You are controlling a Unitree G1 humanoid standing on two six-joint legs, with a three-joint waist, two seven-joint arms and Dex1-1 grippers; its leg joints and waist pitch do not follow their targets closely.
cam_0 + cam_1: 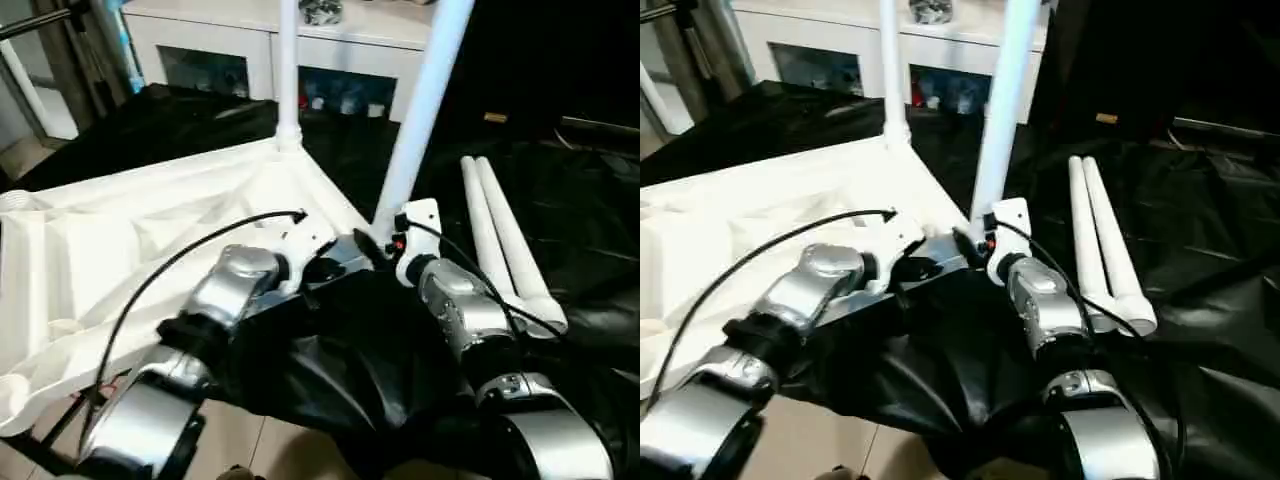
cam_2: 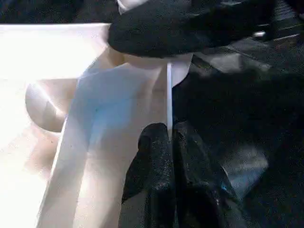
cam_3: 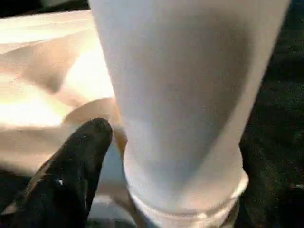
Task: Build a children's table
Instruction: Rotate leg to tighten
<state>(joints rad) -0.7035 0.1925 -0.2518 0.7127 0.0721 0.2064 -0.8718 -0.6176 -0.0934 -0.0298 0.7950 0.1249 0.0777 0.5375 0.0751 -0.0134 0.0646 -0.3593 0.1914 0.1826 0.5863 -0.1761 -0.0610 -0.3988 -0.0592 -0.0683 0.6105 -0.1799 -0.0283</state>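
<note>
The white tabletop (image 1: 120, 250) lies upside down with its ribbed underside up. One white leg (image 1: 288, 70) stands upright in its far corner socket. A second leg (image 1: 425, 95) leans in the near right corner socket, and my right gripper (image 1: 383, 240) is open at its lower end; one black finger (image 3: 78, 161) shows beside the tube (image 3: 185, 95). My left gripper (image 2: 169, 135) is shut on the tabletop's thin rim (image 2: 169, 95) just short of that corner. Two more legs (image 1: 505, 240) lie side by side on the black cloth to the right.
A black cloth (image 1: 590, 220) covers the work surface and hangs over its near edge. Behind it stands a white cabinet (image 1: 340, 60) with glass doors. Bare floor (image 1: 240, 440) shows below the cloth, between my forearms.
</note>
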